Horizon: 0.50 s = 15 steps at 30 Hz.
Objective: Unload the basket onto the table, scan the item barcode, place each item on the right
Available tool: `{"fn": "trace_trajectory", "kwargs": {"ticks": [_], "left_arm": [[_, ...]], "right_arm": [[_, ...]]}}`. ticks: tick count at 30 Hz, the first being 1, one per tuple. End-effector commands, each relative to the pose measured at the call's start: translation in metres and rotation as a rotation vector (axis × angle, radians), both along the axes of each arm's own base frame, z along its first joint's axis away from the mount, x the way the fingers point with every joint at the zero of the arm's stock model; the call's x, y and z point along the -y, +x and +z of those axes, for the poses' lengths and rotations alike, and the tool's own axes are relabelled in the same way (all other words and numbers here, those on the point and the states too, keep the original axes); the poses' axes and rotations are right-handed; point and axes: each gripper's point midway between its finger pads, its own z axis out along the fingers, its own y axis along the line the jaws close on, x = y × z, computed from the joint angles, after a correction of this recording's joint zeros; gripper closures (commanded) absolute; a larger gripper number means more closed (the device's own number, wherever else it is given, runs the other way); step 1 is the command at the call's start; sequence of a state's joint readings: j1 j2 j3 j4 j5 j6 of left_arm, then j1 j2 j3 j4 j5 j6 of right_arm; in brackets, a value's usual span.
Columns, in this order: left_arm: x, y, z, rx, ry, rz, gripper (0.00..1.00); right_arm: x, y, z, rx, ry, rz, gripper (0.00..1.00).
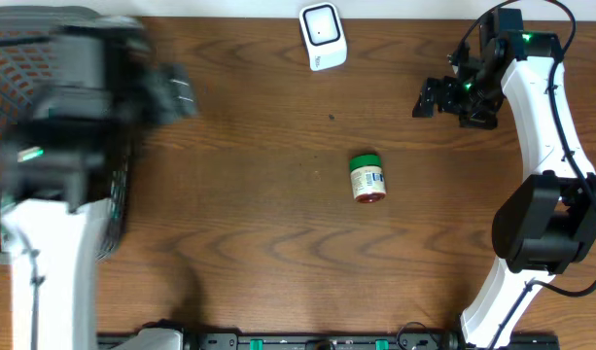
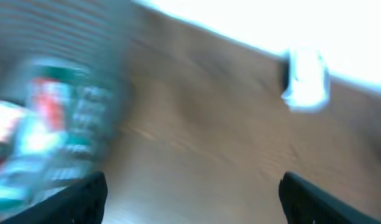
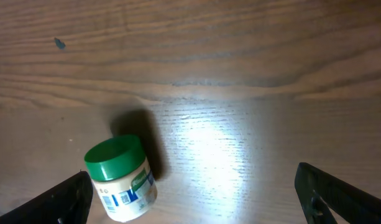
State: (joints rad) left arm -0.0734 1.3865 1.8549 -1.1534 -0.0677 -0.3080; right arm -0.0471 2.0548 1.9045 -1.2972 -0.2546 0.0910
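While the jar (image 1: 368,178) lies on its side, my right gripper (image 3: 191,186) stands wide open, empty, well apart from it. My left gripper (image 2: 193,186), blurred, gapes empty too.

Nothing here is properly readable, tbh. The small cream-coloured jar with the green screw lid (image 3: 119,177) has a white paper label (image 3: 129,194) with blue barcode-looking bars and a bit of green print, but it's too tiny to make out any words or digits. The red, green and white packets (image 2: 50,124) in the left wrist view carry print too, all smeared by blur.
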Motion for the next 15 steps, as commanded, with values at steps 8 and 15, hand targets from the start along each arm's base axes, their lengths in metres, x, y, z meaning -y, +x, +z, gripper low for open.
{"fn": "trace_trajectory", "kwargs": {"ticks": [8,15], "left_arm": [[-0.179,-0.045,0.007,-0.002,0.006,0.654,0.12],[-0.222,0.0,-0.044,-0.104,-0.026,0.601,0.12]], "right_arm": [[0.001,0.004,0.006,0.019,0.003,-0.002,0.01],[0.001,0.004,0.006,0.019,0.003,-0.002,0.01]]}}
